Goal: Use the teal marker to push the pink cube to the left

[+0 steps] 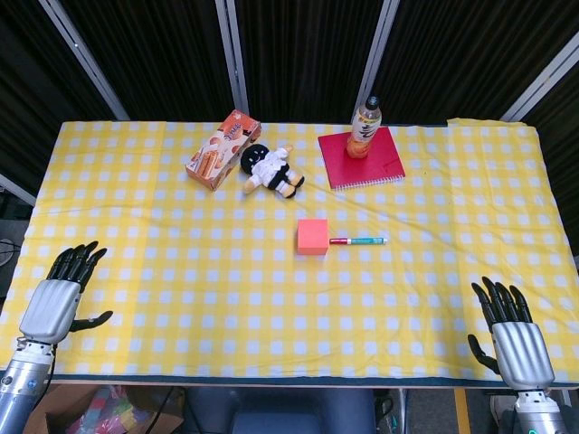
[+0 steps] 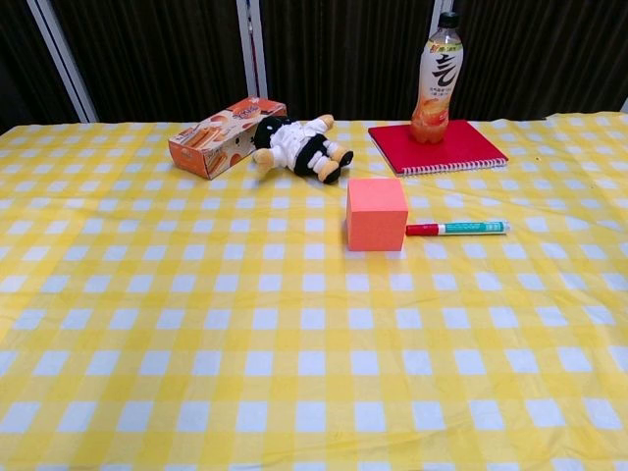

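The pink cube sits near the middle of the yellow checked tablecloth. Just to its right lies the teal marker, flat, its red end close to the cube's right face and its teal end pointing right. My left hand hovers at the near left edge of the table, fingers spread, holding nothing. My right hand is at the near right edge, fingers apart and empty too. Both hands are far from the marker and cube. Neither hand shows in the chest view.
At the back stand an orange snack box, a plush doll and a red notebook with a drink bottle on it. The table's front edge runs between my hands.
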### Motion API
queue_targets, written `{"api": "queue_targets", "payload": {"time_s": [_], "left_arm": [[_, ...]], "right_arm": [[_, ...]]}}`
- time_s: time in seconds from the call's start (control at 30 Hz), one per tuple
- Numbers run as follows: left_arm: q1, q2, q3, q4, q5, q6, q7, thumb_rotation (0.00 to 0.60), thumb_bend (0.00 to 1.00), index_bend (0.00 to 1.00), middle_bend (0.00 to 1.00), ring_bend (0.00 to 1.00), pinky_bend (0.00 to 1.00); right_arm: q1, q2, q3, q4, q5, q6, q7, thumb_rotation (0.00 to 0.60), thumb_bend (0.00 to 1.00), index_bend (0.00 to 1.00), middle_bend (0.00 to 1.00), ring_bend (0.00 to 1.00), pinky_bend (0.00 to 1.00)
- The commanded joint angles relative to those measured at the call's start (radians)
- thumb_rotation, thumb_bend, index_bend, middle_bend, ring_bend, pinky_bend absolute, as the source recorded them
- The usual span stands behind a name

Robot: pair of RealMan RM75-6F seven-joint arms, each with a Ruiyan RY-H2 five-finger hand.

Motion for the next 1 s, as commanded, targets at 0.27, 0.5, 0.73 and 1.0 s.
{"api": "queue_targets", "payload": {"time_s": [0.27,0.5,0.73,1.0], "left_arm": [[0.0,0.002,0.002,-0.001,0.007,0.003,-0.004,0.6,0.0,0.0,0.0,0.0,0.0],[-0.004,0.001,-0.001,0.002,-0.003,-0.007,-0.006,0.6,0.0,0.0,0.0,0.0,0.0],[0.002,-0.001,0.006,-0.007,0.008,0.004,0.008,0.6,0.0,0.0,0.0,0.0,0.0],[0.004,0.005,0.002,-0.012,-0.004,0.002,0.001,0.6,0.0,0.0,0.0,0.0,0.0]], "right_arm": [[0.002,0.0,0.001,-0.005,0.006,-0.006,0.0,0.6,0.43,0.0,0.0,0.0,0.0],[0.005,-0.003,0.0,-0.011,0.009,-0.014,-0.008,0.6,0.43,0.0,0.0,0.0,0.0],[0.002,-0.002,-0.001,-0.013,0.01,-0.011,-0.008,0.6,0.43,0.0,0.0,0.0,0.0],[0.027,0.001,0.023,-0.059,0.016,-0.027,0.033,0.6,0.43,0.0,0.0,0.0,0.0]]}}
